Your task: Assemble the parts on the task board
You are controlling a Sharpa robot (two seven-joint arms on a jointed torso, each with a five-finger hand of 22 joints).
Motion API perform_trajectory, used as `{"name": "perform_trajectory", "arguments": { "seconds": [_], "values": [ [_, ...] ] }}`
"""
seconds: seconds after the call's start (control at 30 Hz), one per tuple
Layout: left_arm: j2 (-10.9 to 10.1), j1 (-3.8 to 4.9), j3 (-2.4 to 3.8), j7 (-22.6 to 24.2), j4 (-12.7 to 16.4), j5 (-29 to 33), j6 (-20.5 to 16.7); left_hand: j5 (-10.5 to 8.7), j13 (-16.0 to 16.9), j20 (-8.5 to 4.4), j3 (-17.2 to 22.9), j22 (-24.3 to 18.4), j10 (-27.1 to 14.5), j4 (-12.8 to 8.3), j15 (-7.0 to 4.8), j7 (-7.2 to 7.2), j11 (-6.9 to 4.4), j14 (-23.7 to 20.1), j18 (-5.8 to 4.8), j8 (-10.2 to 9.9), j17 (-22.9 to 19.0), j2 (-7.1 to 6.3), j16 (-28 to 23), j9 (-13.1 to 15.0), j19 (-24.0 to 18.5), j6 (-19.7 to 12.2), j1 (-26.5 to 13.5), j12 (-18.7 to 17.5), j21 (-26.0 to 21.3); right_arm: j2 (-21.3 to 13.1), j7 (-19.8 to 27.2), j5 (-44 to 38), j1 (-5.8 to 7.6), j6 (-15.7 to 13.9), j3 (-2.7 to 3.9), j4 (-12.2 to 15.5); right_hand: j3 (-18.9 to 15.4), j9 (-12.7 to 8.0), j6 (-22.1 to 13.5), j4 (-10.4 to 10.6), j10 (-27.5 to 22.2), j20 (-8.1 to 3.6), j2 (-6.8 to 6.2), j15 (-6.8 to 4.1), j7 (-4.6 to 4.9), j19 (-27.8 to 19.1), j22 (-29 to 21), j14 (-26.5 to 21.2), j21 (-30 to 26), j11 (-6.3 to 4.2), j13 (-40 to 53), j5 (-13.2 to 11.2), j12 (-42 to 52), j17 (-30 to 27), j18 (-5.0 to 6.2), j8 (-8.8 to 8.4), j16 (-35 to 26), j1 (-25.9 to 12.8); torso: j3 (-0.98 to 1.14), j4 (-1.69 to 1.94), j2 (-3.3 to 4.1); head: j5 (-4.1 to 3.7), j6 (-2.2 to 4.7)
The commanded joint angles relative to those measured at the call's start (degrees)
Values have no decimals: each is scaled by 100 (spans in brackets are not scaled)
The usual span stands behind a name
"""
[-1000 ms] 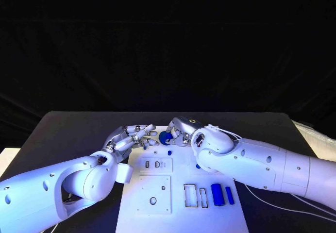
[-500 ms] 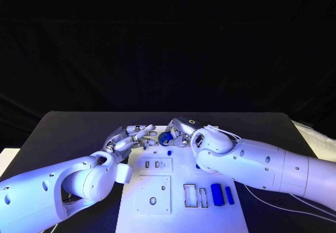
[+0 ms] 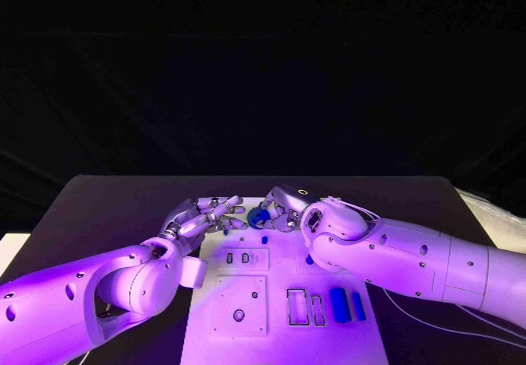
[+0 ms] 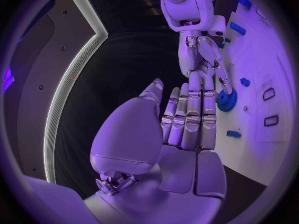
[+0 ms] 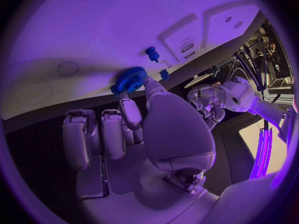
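Blue toothed plastic gear (image 3: pixel 258 217), at the far end of the white task board (image 3: pixel 280 334), is pinched only by the right hand (image 3: pixel 287 207) while the empty, spread left hand (image 3: pixel 208 216) hovers beside, so it could slip and roll away.

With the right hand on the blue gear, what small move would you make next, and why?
Probably let go of the blue gear on the task board. The right hand pinches it at the board's far edge, while the left hand lies open beside it.
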Motion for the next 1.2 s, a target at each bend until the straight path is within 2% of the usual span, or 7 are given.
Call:
{"name": "perform_trajectory", "arguments": {
  "seconds": [0.03,0.37,0.6,0.73,0.83,0.97,1.2],
  "values": [
    [14,5,4,13,10,2,107,-7,7,9,4,9,38,-34,-2,22,17,-41,57,-24,10,32,-31,-3,14,21,29,-40,25,54,25,284,-2,286,-1,-54,-18,1,17,60,47,15,68,18,-2,28,635,401,2,-6,13,60,18,552,-51,-14,18,-41,-7,16,2,-16,-10],
    [21,5,4,-3,0,2,96,-7,7,9,4,9,36,-35,-2,24,18,-43,57,-26,13,33,-32,-3,13,20,29,-43,24,154,-71,411,-2,297,-2,-221,-48,-13,-38,96,31,19,100,27,16,21,626,400,-2,7,8,113,2,551,-49,-40,17,-65,-12,13,2,-21,-35],
    [24,5,4,-9,-11,2,98,-6,4,10,6,10,27,-39,1,36,25,-46,56,-36,24,36,-36,-6,11,10,30,-55,24,141,-35,253,-3,36,-3,-215,-66,-18,-93,48,17,29,72,38,30,18,623,399,-4,19,16,155,0,553,-48,-40,16,19,-4,10,-1,-14,-26],
    [24,5,4,-8,-17,2,99,-6,4,10,6,10,27,-39,1,36,25,-46,56,-36,24,36,-36,-6,11,10,30,-55,24,69,92,140,-9,-341,-2,-121,-61,-14,-91,3,23,33,67,40,29,29,641,402,3,19,37,181,20,568,-52,-30,24,97,-1,12,0,-12,-21],
    [21,4,4,-6,-30,2,101,-6,4,10,6,10,27,-39,1,36,25,-46,56,-36,24,36,-36,-6,11,10,30,-55,24,-102,294,106,-15,-754,2,63,-44,-9,-74,-54,26,32,63,36,24,37,653,403,8,12,51,306,30,572,-54,-23,26,194,6,7,-4,-2,-14],
    [7,3,3,5,-49,2,102,-6,3,11,9,11,23,-43,3,39,28,-48,56,-41,30,40,-38,-6,10,6,33,-61,24,-446,610,307,-3,-933,28,370,-42,-8,-72,-71,10,32,57,35,23,25,635,396,0,11,29,323,0,542,-50,-23,8,220,4,-13,-9,2,-10],
    [-17,2,3,31,-84,2,119,-5,3,11,11,11,23,-45,3,38,27,-49,56,-42,33,42,-39,-6,9,6,36,-62,24,-1397,1362,1288,154,-561,89,926,24,0,-16,-218,-39,26,96,26,14,-35,557,375,-36,0,-5,215,-66,473,-31,-7,-43,442,32,-79,-38,40,12]
  ]
}}
